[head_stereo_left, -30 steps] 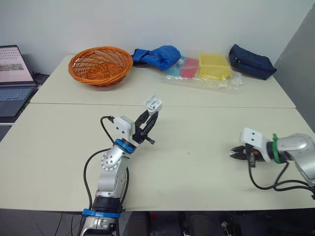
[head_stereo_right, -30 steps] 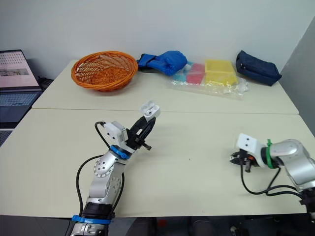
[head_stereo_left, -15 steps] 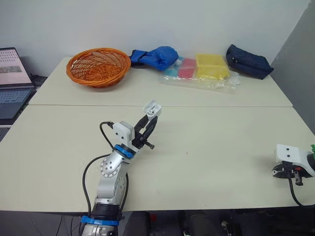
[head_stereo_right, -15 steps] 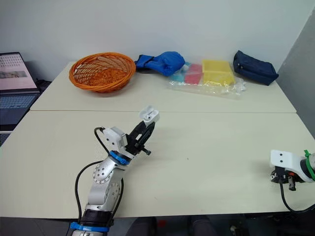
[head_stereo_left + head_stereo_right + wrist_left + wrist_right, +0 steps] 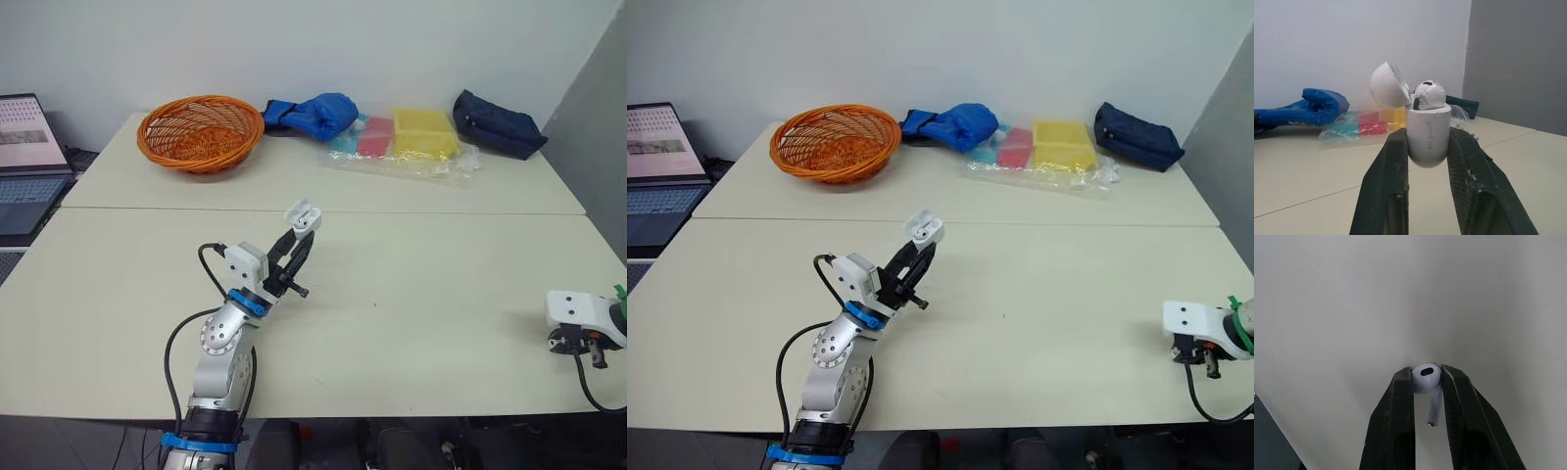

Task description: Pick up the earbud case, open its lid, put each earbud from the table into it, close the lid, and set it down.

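Currently: case (image 5: 1428,139), lid (image 5: 1388,84) open, first earbud (image 5: 1428,95) seated, clamped in left gripper (image 5: 298,235) above table (image 5: 441,274). Right gripper (image 5: 1426,372) pinches second earbud (image 5: 1429,390) by its bulb near the right edge. Likely light, smooth, slippery; hold bulb, not stem.

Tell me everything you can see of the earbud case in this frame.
The earbud case is a glossy white shell, plastic by its look, with a rounded bottom. It stands upright, clamped at its sides between the left gripper's two black fingers and held above the table. Its domed lid is hinged open to one side. One white earbud sits in the opening, its head poking out.
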